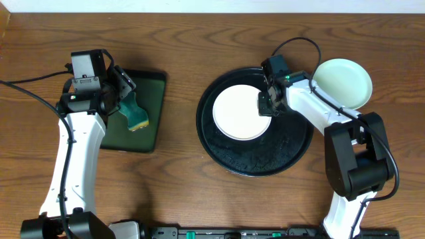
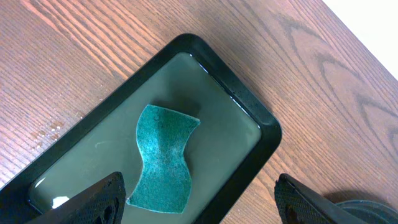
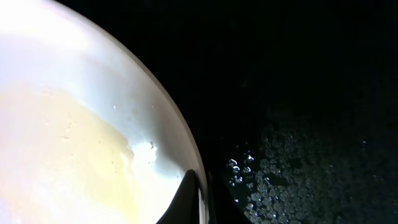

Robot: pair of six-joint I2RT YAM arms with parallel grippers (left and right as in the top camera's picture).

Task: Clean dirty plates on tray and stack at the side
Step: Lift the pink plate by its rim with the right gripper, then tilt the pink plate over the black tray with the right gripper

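Note:
A white plate (image 1: 239, 111) lies on the left part of the round black tray (image 1: 265, 159). My right gripper (image 1: 267, 106) is shut on the plate's right rim. In the right wrist view, one dark finger (image 3: 186, 199) lies over the white plate (image 3: 74, 124) at its edge, with the wet black tray (image 3: 298, 81) beside it. A mint plate (image 1: 344, 83) sits on the table, right of the tray. My left gripper (image 1: 126, 98) hangs open above a teal sponge (image 1: 135, 116). The sponge (image 2: 163, 158) lies loose on the green tray, ahead of the left gripper (image 2: 199, 186).
The rectangular black-rimmed green tray (image 1: 151, 93) sits at the left on the wooden table. Water droplets (image 3: 273, 174) cover the black tray's floor. A pale smear (image 3: 62, 168) covers part of the white plate. The black tray's edge (image 2: 367, 208) shows at the lower right of the left wrist view.

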